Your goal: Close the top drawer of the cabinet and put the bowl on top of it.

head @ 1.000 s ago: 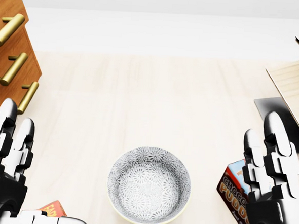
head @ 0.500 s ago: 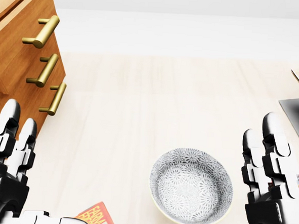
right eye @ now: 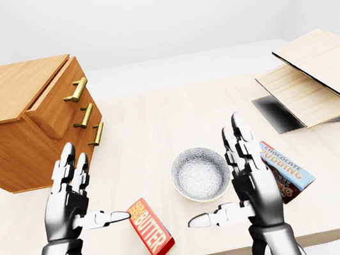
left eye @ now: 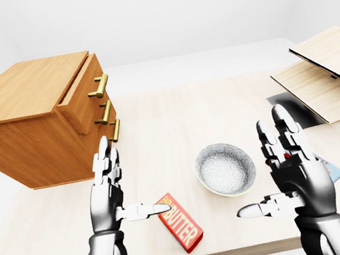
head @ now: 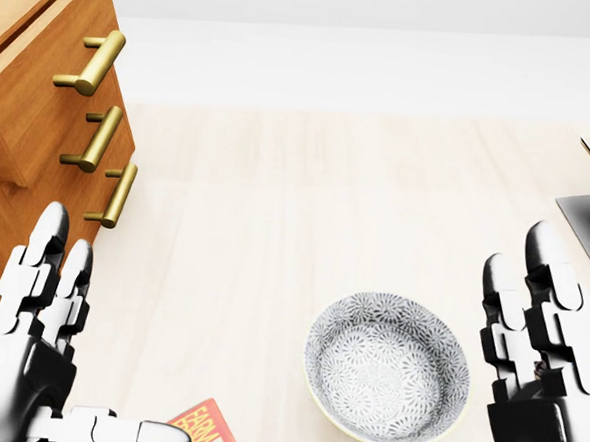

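Note:
A wooden cabinet (left eye: 24, 125) with three brass handles stands on the table at the left; its top drawer (left eye: 85, 88) is pulled out a little. A grey patterned bowl (left eye: 226, 169) sits upright on the table between my hands. My left hand (left eye: 111, 198) is open, fingers up, below the cabinet and left of the bowl. At the bowl's right my right hand (left eye: 290, 173) is open too. Neither hand touches anything.
A red butter box (left eye: 180, 223) lies near the table's lower edge beside my left thumb. A chocolate pudding box (right eye: 287, 170) lies right of the bowl. Light wooden boards (left eye: 326, 73) and a dark slab (left eye: 296, 107) sit at the right.
The camera has swung left over the second: the cabinet came further into view and the bowl slid right. Since half a second ago my left hand has moved slightly right. Both hands stay open.

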Available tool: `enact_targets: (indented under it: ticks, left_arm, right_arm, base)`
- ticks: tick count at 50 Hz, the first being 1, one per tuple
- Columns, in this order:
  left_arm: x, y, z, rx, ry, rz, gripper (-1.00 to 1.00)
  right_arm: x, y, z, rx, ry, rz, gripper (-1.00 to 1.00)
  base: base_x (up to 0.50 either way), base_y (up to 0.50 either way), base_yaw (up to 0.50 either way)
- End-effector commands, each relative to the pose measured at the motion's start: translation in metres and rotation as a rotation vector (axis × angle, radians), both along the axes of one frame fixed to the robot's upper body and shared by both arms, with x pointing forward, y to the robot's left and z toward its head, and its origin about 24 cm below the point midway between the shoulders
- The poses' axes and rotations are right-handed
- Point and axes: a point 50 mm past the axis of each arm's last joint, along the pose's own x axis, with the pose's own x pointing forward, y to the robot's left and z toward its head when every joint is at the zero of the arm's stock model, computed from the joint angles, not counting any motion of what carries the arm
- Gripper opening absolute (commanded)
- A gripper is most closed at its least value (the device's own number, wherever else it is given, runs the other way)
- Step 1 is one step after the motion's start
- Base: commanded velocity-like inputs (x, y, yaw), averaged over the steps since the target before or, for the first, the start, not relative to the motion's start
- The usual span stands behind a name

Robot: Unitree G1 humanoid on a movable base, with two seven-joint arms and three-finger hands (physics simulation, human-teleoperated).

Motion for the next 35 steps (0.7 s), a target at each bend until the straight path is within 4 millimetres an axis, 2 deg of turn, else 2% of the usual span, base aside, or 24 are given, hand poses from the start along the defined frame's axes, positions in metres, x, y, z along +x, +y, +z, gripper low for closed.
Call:
enact_targets:
  ticks: [1, 13, 17, 18, 21, 22, 35]
  left_arm:
    - [0.008, 0.001, -0.001, 0.015, 0.001, 0.004, 1.00]
    - [0.035, 0.012, 0.009, 0.008, -0.055, 0.042, 1.00]
    - [0.045, 0.014, 0.020, 0.007, -0.101, 0.047, 1.00]
    - [0.056, 0.013, 0.033, 0.012, -0.153, 0.052, 1.00]
    - [0.062, 0.012, 0.034, 0.020, -0.151, 0.052, 1.00]
    - [0.108, 0.014, 0.068, 0.037, -0.230, 0.071, 1.00]
    - [0.122, 0.015, 0.059, 0.031, -0.167, 0.076, 1.00]
  right_arm:
    - [-0.005, 0.000, 0.003, 0.004, -0.013, 0.007, 1.00]
    - [-0.008, -0.001, 0.005, 0.010, -0.023, 0.013, 1.00]
    - [-0.008, -0.001, 0.005, 0.013, -0.026, 0.013, 1.00]
    - [-0.008, -0.002, 0.005, 0.023, -0.027, 0.015, 1.00]
    - [-0.009, -0.002, 0.006, 0.024, -0.033, 0.016, 1.00]
    - [-0.009, -0.002, 0.006, 0.021, -0.031, 0.016, 1.00]
    - [-0.009, -0.002, 0.007, 0.021, -0.035, 0.014, 1.00]
  base:
    - [0.00, 0.00, 0.00]
    - [0.00, 0.00, 0.00]
    - [0.00, 0.00, 0.00]
    - [0.00, 0.00, 0.00]
    - [0.00, 0.00, 0.00]
    - [0.00, 0.00, 0.00]
    - [0.00, 0.00, 0.00]
